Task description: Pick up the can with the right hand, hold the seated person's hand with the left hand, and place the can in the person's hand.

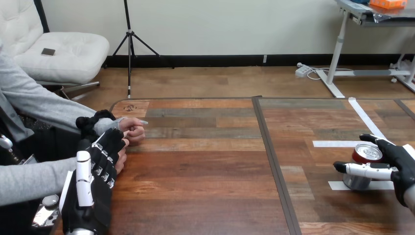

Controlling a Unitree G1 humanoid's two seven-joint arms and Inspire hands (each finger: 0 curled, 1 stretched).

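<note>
On table (205, 166): can (366, 153) at right, person's hand (133, 131) far left beside left hand (95, 171).

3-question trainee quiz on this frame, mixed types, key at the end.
1. True or false: the left hand is next to the person's hands at the left side of the table.
2. Multiple choice: the can is
A) lying in the person's palm
B) upright, with the right hand curled round it
C) on its side at mid-table
3. Fill in: the can stands among strips of white ____ stuck on the table.

Key: 1 true; 2 B; 3 tape.
</note>
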